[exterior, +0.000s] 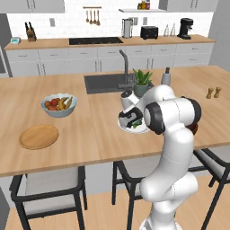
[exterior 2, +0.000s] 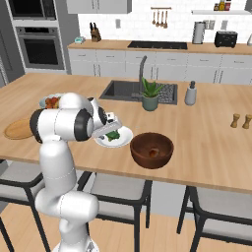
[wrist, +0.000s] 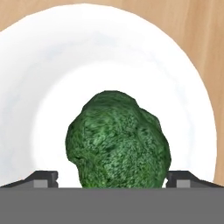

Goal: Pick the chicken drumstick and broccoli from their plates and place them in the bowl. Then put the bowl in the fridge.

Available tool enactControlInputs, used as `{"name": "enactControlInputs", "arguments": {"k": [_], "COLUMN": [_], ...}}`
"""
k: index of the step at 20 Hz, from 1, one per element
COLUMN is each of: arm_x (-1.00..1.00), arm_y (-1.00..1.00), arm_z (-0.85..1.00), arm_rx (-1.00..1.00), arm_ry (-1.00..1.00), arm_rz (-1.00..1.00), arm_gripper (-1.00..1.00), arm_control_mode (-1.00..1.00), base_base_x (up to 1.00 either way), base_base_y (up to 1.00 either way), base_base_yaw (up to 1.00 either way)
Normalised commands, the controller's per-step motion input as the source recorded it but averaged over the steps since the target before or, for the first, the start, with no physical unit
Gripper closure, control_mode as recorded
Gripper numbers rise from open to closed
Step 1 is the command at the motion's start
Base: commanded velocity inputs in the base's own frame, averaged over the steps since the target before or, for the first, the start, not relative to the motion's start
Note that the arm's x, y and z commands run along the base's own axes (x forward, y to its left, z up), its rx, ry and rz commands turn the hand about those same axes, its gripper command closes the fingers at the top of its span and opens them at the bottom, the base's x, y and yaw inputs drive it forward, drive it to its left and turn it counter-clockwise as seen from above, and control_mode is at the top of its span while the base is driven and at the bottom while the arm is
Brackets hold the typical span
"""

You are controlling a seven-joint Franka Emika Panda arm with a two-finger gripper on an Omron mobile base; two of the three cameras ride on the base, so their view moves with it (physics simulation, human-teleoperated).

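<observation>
My gripper [wrist: 112, 177] is wide, straddling the broccoli [wrist: 117, 140] on the white plate [wrist: 39, 87]; its lumpy shape could squirt out on closing.

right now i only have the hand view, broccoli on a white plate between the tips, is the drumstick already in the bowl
Observer: Yes. The right base view shows the chicken drumstick lying inside the dark wooden bowl.
Operator: where's that bowl from the plate
Observer: On the counter right beside the white plate, on the side away from the wooden plate.
Operator: anything on the wooden plate
Observer: No, it is bare.
Operator: gripper closed on the broccoli yet
Observer: No. The gripper is open, its fingertips either side of the broccoli.
</observation>
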Motion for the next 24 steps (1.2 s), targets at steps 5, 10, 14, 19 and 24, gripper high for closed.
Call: {"name": "enactControlInputs", "arguments": {"k": [5, 10, 14, 19, 24], "arm_x": [0.00, 0.00, -0.44, -0.74, -0.54], "arm_y": [0.00, 0.00, -0.25, -0.57, -0.69], "arm_z": [0.00, 0.00, 0.57, 0.95, 0.92], "arm_rx": [0.00, 0.00, 0.01, 0.03, 0.11], "arm_ry": [0.00, -0.01, 0.00, 0.00, 0.14], "arm_rz": [0.00, 0.00, -0.01, -0.05, -0.17], "arm_gripper": [1.00, 1.00, 1.00, 1.00, 1.00], "arm_control_mode": [-1.00, -1.00, -1.00, -1.00, -1.00], "base_base_x": [0.00, 0.00, 0.00, 0.00, 0.00], "base_base_y": [0.00, 0.00, 0.00, 0.00, 0.00], "base_base_yaw": [0.00, 0.00, 0.00, 0.00, 0.00]}}
